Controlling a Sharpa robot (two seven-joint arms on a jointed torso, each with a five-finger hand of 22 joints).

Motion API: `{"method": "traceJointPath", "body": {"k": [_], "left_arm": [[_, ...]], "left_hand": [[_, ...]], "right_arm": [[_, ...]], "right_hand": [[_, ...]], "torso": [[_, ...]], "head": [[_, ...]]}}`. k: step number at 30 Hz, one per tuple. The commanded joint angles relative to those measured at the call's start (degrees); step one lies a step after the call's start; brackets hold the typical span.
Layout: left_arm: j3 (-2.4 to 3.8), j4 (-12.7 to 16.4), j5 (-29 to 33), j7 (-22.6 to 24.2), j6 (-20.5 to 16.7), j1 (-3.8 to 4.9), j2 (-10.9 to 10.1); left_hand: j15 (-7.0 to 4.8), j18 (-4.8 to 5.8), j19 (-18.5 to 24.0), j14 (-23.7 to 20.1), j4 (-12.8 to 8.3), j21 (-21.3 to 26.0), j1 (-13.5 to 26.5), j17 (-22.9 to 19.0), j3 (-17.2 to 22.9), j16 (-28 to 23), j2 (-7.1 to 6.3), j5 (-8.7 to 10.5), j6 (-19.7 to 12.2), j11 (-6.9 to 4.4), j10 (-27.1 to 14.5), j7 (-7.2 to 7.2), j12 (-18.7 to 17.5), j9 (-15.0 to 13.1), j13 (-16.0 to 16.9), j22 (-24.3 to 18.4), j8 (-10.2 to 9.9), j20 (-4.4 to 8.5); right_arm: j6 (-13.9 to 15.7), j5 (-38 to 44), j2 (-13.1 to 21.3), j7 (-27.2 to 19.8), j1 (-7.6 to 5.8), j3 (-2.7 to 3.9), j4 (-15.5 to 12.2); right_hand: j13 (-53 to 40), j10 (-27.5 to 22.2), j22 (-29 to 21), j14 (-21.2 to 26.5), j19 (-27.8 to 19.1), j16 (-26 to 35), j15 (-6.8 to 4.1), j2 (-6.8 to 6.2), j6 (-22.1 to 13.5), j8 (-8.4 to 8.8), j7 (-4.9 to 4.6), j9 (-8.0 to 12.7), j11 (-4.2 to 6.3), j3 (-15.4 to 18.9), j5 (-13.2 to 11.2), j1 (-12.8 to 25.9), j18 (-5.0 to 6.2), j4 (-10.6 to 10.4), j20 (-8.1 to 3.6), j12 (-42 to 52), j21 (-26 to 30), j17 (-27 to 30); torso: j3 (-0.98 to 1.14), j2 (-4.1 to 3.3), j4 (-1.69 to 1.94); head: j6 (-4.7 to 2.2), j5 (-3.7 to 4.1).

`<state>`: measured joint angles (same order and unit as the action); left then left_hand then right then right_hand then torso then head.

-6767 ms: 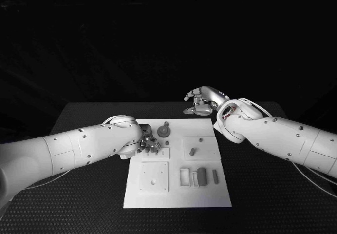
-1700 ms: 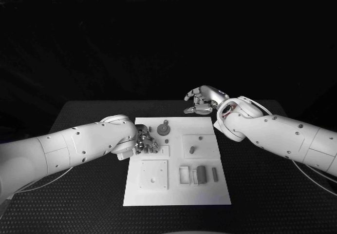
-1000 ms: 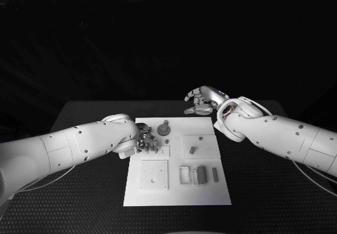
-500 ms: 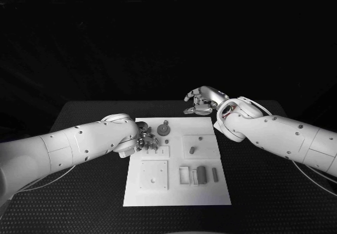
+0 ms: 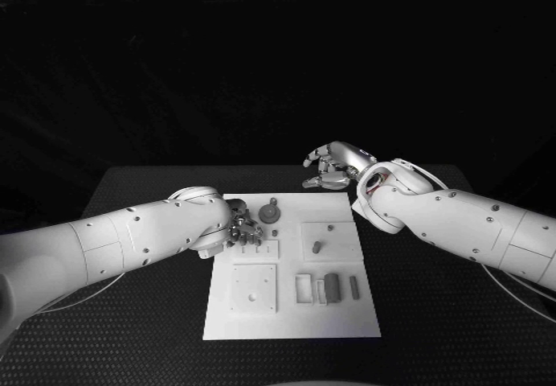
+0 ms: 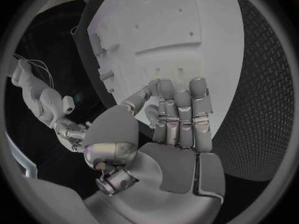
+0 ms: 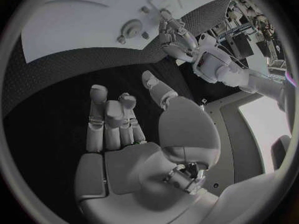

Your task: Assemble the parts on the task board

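The board [image 5: 292, 322] is laid lengthwise in the middle of the black table [image 5: 440, 322], with bare table seen on both long sides and past the far edge. The left hand [image 5: 244, 227] is held over the board's far left part, just inside the left edge; its fingers [image 6: 181, 109] are kept side by side and bent toward the plate, and whether anything is pinched under them cannot be told. A round part [image 5: 269, 214] with a short stem is seen just beyond that hand, near the far edge. A raised square with a peg [image 5: 321, 239] is found to the right of the hand, a plain square plate [image 5: 254, 289] nearer the front edge, and two open boxes, a thick cylinder and a thin rod to its right. The right hand [image 5: 332, 168] is held off the board, above the table beyond the far right corner, fingers loosely curled and parted, with nothing held.
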<state>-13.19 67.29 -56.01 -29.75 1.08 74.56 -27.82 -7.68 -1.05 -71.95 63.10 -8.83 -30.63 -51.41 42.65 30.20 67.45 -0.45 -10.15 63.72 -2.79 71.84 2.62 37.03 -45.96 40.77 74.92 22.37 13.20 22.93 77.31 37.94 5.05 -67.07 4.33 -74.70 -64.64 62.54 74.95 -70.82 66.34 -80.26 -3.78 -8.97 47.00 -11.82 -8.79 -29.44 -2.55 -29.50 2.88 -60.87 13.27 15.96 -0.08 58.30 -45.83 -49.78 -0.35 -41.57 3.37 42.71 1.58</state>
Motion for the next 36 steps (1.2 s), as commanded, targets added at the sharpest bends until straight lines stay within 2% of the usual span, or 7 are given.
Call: {"method": "traceJointPath", "body": {"k": [1,9,15,17,22,29,36], "left_arm": [[-0.39,-0.2,-1.8,-1.0,0.2,-0.55,0.2],[-0.39,-0.2,-2.4,-0.8,0.4,-0.57,0.3],[-0.39,-0.3,-2.3,-0.6,0.7,-0.58,0.4],[-0.39,-0.3,-2.1,-0.5,0.7,-0.59,0.4],[-0.39,-0.3,-1.1,-0.5,0.6,-0.6,0.4],[-0.38,-0.7,3.3,-0.8,0.4,-0.59,0.2],[-0.38,-1.0,8.5,-1.8,1.0,-0.58,0.1]], "left_hand": [[-0.23,-1.45,0.0,-0.5,-4.1,0.4,-2.1,-0.1,4.4,0.3,1.42,0.2,-0.6,0.1,-0.6,0.23,-0.5,0.1,-0.2,1.0,-0.6,0.22],[0.06,-1.43,0.3,-1.1,-5.0,0.7,-3.3,-0.7,4.8,0.3,0.77,0.24,-2.0,0.55,-1.2,0.9,-0.8,0.7,-0.7,0.9,-1.9,-0.02],[0.26,-1.5,0.3,-1.4,-4.6,1.0,-5.1,-1.2,5.2,0.4,-0.68,-0.03,-2.4,0.76,-1.4,1.17,-0.8,1.2,-1.0,0.9,-2.6,-0.22],[0.3,-1.51,0.3,-1.4,-4.7,1.0,-5.6,-1.3,5.2,0.5,-1.02,-0.96,-2.3,0.78,-1.4,1.2,-0.8,1.2,-1.1,0.9,-2.7,-0.28],[0.31,-1.55,0.1,-1.4,-5.0,1.0,-6.6,-1.7,4.9,0.9,-1.65,-4.84,-2.1,0.75,-1.3,1.17,-0.5,1.3,-1.2,1.0,-2.8,-0.34],[-0.05,-1.64,-0.5,-0.9,-5.1,0.4,-7.0,-1.8,4.4,2.1,-1.66,-8.24,-1.1,0.32,-0.6,0.75,0.4,0.7,-1.0,1.3,-2.3,-0.09],[-0.36,-1.65,-0.9,-0.7,-5.6,-0.3,-7.0,-1.7,4.0,3.0,-1.4,-9.75,-0.6,0.04,-0.2,0.48,1.1,0.5,-0.8,1.4,-2.1,0.17]], "right_arm": [[-0.7,-0.2,0.0,-0.3,0.02,0.03,-0.1],[-0.8,-0.3,0.1,-0.3,0.02,0.03,-0.1],[-0.8,-0.3,0.1,-0.3,0.02,0.03,-0.1],[-0.8,-0.4,0.1,-0.3,0.02,0.03,-0.1],[-0.8,-0.4,0.1,-0.3,0.02,0.03,-0.1],[-0.8,-0.4,0.1,-0.3,0.02,0.03,-0.1],[-0.8,-0.4,0.1,-0.3,0.02,0.03,0.0]], "right_hand": [[0.1,-0.4,0.9,0.4,-0.1,0.2,0.03,0.28,-0.1,-0.2,-0.35,0.1,-0.01,0.3,-0.1,0.3,1.73,0.0,-0.43,0.4,0.3,0.1],[0.1,-0.4,0.9,0.4,-0.1,0.2,0.05,0.25,-0.1,-0.17,-0.38,0.1,-0.04,0.3,-0.1,0.5,1.73,-0.2,-0.41,0.4,0.3,0.1],[0.2,-0.5,0.9,0.5,-0.1,0.3,0.07,0.22,-0.2,-0.14,-0.39,0.1,-0.05,0.3,-0.1,0.6,1.73,-0.3,-0.39,0.5,0.4,0.1],[0.2,-0.5,0.9,0.5,-0.2,0.3,0.07,0.2,-0.2,-0.12,-0.4,0.1,-0.06,0.3,-0.1,0.6,1.73,-0.3,-0.39,0.5,0.4,0.1],[0.2,-0.5,0.9,0.5,-0.2,0.4,0.08,0.17,-0.3,-0.1,-0.42,0.1,-0.07,0.3,-0.1,0.7,1.73,-0.3,-0.38,0.5,0.5,0.1],[0.2,-0.6,0.9,0.6,-0.2,0.4,0.09,0.16,-0.3,-0.08,-0.43,0.1,-0.08,0.3,-0.1,0.7,1.73,-0.3,-0.37,0.5,0.5,0.2],[0.3,-0.6,0.9,0.6,-0.2,0.4,0.1,0.15,-0.3,-0.08,-0.43,0.1,-0.09,0.3,-0.1,0.7,1.73,-0.3,-0.37,0.5,0.5,0.2]], "torso": [[0.03,-0.01,-0.01],[0.07,-0.01,-0.01],[0.04,0.0,-0.01],[0.05,0.01,-0.01],[0.07,-0.01,-0.02],[0.02,0.0,-0.01],[0.04,0.01,-0.02]], "head": [[0.0,0.03],[0.11,0.1],[0.19,0.14],[0.2,0.15],[0.09,0.14],[0.06,0.19],[0.08,0.17]]}}
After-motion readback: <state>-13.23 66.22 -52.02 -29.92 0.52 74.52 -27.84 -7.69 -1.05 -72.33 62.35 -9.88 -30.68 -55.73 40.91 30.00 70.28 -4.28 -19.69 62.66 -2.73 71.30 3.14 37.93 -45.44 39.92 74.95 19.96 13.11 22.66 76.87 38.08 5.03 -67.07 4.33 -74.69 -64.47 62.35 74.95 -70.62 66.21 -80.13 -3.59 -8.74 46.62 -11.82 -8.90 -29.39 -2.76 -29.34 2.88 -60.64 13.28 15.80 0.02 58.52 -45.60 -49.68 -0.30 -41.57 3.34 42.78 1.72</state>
